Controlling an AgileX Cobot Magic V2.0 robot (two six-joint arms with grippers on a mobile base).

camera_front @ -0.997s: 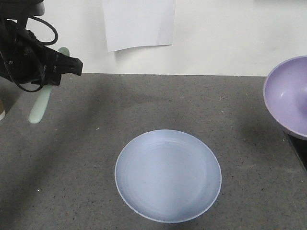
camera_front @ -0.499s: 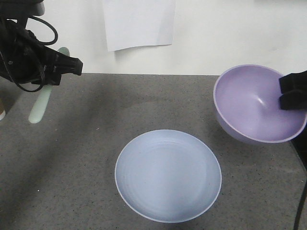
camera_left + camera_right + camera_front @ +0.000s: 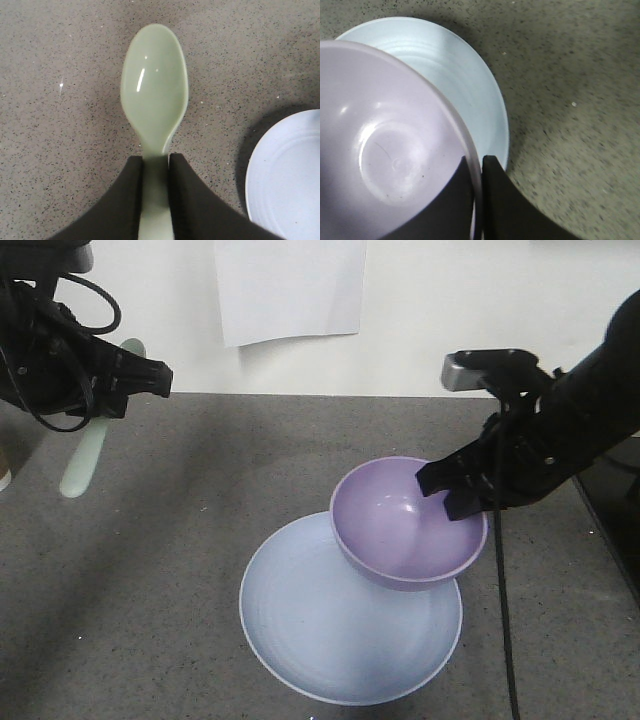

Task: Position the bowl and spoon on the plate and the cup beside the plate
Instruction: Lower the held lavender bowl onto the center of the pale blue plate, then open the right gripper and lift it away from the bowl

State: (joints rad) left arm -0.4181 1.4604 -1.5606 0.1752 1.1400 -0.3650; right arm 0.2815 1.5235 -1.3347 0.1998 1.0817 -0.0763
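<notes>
The right gripper (image 3: 477, 162) is clamped on the rim of the small round lavender plastic bowl (image 3: 408, 525), one finger inside and one outside. The bowl hangs tilted over the right rear part of the wide pale blue-lilac plastic plate (image 3: 320, 640) at lower centre. Whether the two touch cannot be told, so this step seems close to done but not finished. At upper left, the left gripper (image 3: 155, 162) pinches the handle of the pale mint-green plastic spoon (image 3: 155, 95) above the grey speckled table (image 3: 150, 570), well apart from the plate. Only a sliver of the brown paper cup (image 3: 3, 472) shows at the left edge. The spoon and cup are both yet to be placed.
</notes>
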